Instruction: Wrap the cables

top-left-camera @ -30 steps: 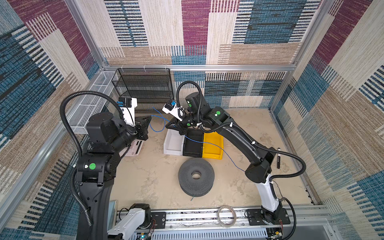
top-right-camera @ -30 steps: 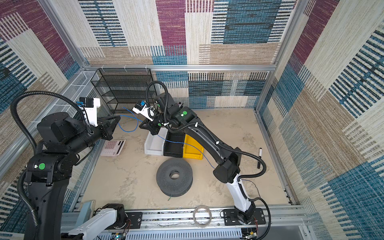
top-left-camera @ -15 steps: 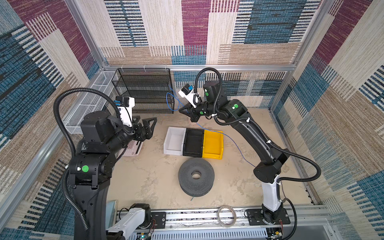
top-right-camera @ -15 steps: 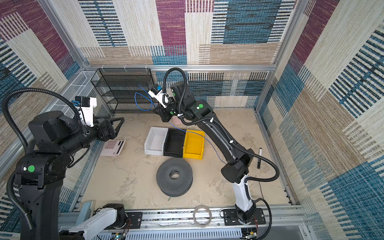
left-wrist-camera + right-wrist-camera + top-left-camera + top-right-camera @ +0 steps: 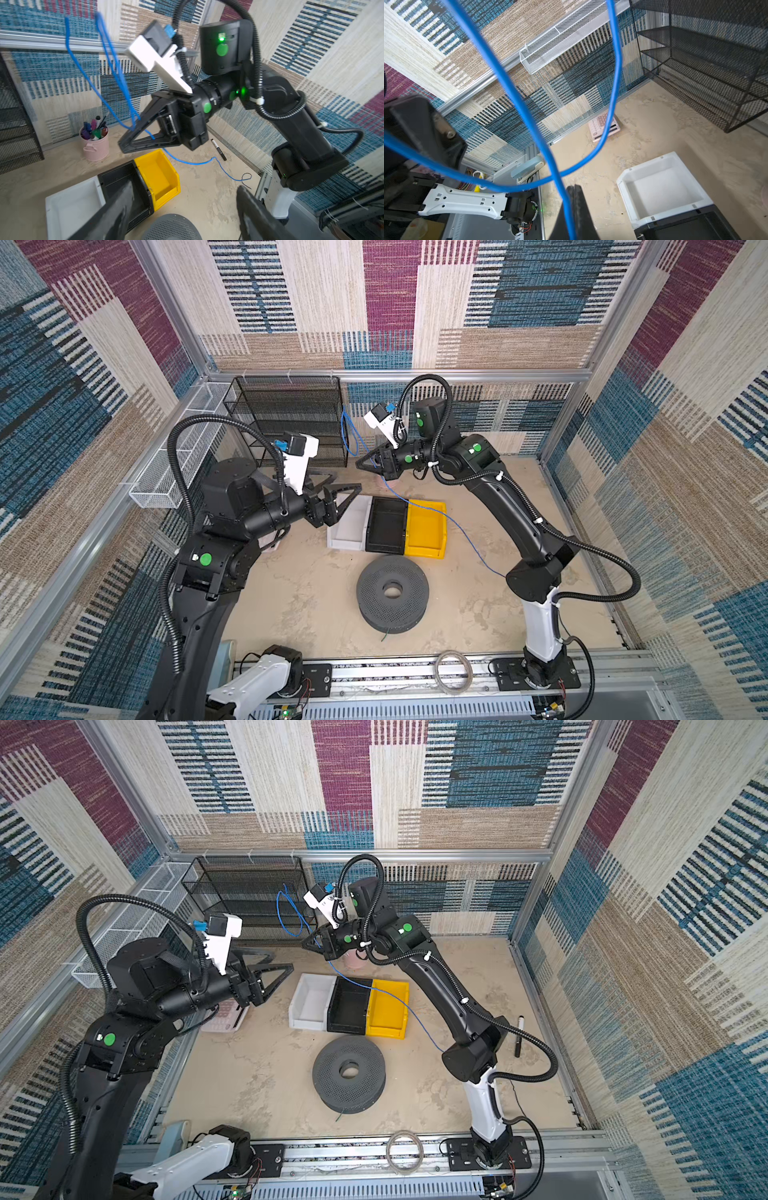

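No shift on the bench (image 5: 291, 593): rack (image 5: 291, 418), spool (image 5: 392, 593) and three bins (image 5: 388, 526) as a second ago. Big change in the arms.

Left hand (image 5: 345, 483) then shut and close up to the right hand (image 5: 360, 463) over the bins. Now spread wide, empty, moved in toward the right hand, over the white bin's corner. Right hand pinched shut on the cable (image 5: 518, 104), lifted up and back to just beside the rack.

Cable in a few loose, blurred loops off that hand. Tail running down across the black and yellow bins to the bench by the right arm's base.

Reads as a release: loops left to the right hand alone for now, left hand already closing again, going in to take them. Much of the length not yet gathered; wrap judged partway.
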You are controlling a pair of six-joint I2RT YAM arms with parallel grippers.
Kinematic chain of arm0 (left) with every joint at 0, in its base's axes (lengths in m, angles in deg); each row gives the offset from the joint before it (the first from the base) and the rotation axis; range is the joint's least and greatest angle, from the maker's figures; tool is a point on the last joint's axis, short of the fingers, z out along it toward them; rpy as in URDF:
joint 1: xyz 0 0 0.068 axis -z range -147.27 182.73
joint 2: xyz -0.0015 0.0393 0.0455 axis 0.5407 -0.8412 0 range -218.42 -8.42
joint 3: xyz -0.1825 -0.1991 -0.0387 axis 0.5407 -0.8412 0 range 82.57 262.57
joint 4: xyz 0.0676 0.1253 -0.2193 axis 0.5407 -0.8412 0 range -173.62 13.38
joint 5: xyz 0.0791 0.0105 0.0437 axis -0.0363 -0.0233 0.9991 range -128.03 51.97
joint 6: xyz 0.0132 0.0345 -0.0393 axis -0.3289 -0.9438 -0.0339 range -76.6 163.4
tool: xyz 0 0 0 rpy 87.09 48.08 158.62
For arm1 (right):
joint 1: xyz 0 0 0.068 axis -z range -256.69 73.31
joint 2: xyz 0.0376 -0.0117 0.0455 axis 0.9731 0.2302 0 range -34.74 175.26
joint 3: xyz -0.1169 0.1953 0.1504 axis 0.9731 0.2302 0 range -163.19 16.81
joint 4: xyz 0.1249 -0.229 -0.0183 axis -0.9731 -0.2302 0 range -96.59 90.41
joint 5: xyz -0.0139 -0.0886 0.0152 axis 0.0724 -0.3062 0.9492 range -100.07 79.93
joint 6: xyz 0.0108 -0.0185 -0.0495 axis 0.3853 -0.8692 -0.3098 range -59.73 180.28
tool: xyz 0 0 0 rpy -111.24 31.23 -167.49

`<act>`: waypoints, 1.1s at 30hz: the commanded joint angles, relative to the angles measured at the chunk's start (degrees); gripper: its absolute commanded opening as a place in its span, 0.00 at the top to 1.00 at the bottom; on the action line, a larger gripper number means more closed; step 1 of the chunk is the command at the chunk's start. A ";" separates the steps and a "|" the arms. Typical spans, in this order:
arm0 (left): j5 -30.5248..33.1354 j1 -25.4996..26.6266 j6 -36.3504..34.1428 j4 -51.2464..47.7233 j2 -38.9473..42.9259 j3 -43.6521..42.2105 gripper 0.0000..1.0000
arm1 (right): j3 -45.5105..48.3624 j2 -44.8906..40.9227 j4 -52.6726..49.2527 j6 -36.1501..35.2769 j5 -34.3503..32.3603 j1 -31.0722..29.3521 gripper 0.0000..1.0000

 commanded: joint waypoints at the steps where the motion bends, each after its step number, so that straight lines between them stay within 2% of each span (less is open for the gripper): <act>1: 10.24 2.23 -0.49 8.60 0.62 -2.06 0.21 | -0.44 0.35 0.45 3.91 0.64 0.03 1.00; 2: 13.96 2.76 -0.53 10.07 1.04 -3.11 0.21 | -0.14 0.27 0.68 4.07 1.06 0.02 1.00; 6: 21.46 3.44 -1.79 14.02 1.13 -5.28 0.22 | 2.28 -1.29 3.23 5.33 3.50 -0.04 1.00; 12: 19.57 3.48 -1.72 18.79 -1.39 -4.90 0.25 | 4.43 -1.89 2.92 5.27 3.84 -0.06 1.00; 17: 21.39 3.49 -1.23 19.17 -5.32 -2.67 0.30 | 5.19 -2.66 3.61 5.05 3.99 -0.24 1.00; 20: 23.64 3.49 -1.24 18.42 -7.07 -2.01 0.41 | 5.34 -2.73 3.49 3.77 3.41 -0.24 1.00; 21: 24.33 3.49 -1.57 17.96 -7.26 -1.74 0.50 | 5.54 -2.73 3.31 3.30 3.28 -0.24 1.00; 24: 27.58 3.49 -3.43 13.56 -7.75 -0.03 0.89 | 5.38 -2.73 1.99 1.38 0.71 0.01 1.00; 25: 29.20 3.49 -4.15 11.84 -7.61 0.46 0.98 | 5.16 -2.82 1.49 0.83 0.01 0.32 1.00; 29: 32.88 3.32 -6.70 8.85 -5.03 -0.32 1.00 | 4.26 -2.95 -0.66 -1.32 -3.13 1.81 1.00; 33: 32.98 3.00 -8.95 0.85 -4.69 3.74 1.00 | 5.03 -3.97 -2.45 -3.61 -10.76 3.73 1.00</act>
